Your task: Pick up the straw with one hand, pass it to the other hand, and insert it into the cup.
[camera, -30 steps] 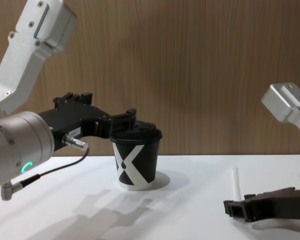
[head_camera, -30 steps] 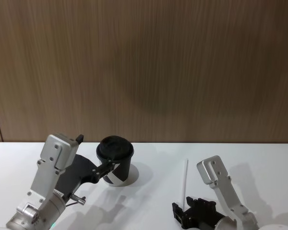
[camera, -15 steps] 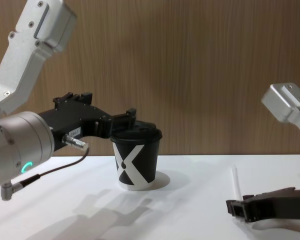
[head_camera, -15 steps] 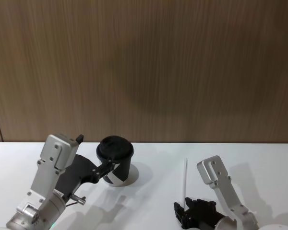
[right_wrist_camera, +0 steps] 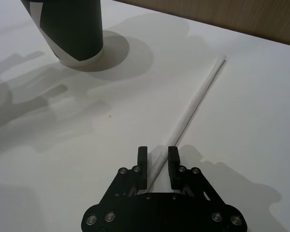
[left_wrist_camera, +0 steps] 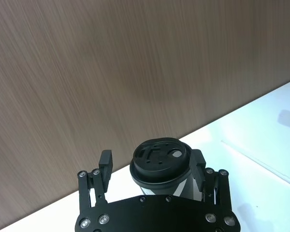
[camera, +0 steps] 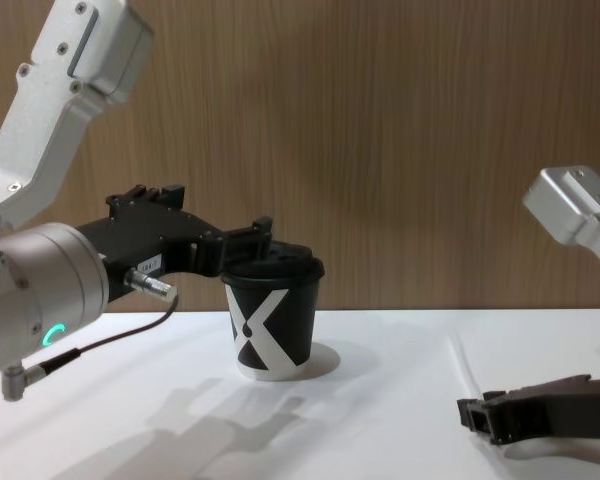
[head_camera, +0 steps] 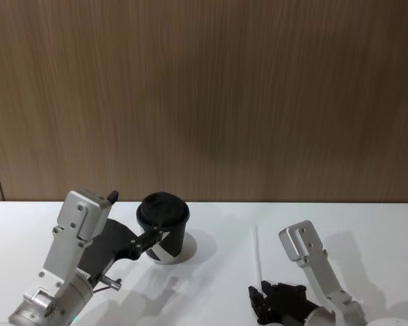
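- left gripper (left_wrist_camera: 151, 164) – reaches out level from the left at lid height, on a fat silver wrist (camera: 30, 290) with a glowing green ring (camera: 50, 335) and a dark cable (camera: 120, 335) looping under it. Its fingers (left_wrist_camera: 105, 162) are spread wide, one on each side of the cup just under the lid. The one on one side stands clear of the cup wall, so it's straddling, not squeezing.
- the cup (camera: 272, 320) – upright on the white table (camera: 380, 400), left of centre and toward the far wood-grain wall (head_camera: 258, 102). It's small, black paper, tapering to a white base, with a big white X mark. The black plastic lid (left_wrist_camera: 160, 153) is pressed on and has a small hole in its moulded top, so I can't tell what's inside.
- the straw (right_wrist_camera: 198, 99) – thin, straight and white, to the right of the cup and well apart from it. It runs from the right gripper away toward the wall. Its far end is down on the table, and the near end sits between the gripper's fingers.
- right gripper (right_wrist_camera: 157, 164) – low over the near right of the table, nearly flat and pointing away, on a plain light-grey arm link (head_camera: 313, 261). Its blocky black fingers are drawn in narrow, closing around the straw's near end.
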Robot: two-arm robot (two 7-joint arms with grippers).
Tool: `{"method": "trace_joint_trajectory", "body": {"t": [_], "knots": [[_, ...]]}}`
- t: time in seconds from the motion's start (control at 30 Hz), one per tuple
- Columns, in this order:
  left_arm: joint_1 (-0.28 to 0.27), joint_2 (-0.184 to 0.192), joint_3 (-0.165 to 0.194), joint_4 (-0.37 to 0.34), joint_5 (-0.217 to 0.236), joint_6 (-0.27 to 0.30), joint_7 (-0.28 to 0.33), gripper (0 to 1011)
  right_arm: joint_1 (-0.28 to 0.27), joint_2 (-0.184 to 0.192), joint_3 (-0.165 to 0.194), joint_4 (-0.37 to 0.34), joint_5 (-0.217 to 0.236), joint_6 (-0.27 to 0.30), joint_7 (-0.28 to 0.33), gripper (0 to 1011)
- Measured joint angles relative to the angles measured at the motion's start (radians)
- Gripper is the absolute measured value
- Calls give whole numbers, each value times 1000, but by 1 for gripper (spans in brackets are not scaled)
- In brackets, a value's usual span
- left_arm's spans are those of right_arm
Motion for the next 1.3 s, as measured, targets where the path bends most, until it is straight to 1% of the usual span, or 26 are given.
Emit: {"method": "trace_joint_trajectory", "body": {"t": [0.83, 1.03, 1.3], "knots": [[0, 0, 0, 0, 0, 0, 0, 1000, 1, -5, 3, 4, -1, -1, 0, 101], [0, 0, 0, 0, 0, 0, 0, 1000, 3, -11, 6, 12, -6, -15, -3, 62], [0, 0, 0, 0, 0, 0, 0, 1000, 3, -16, 10, 26, -20, -52, -10, 23]]}}
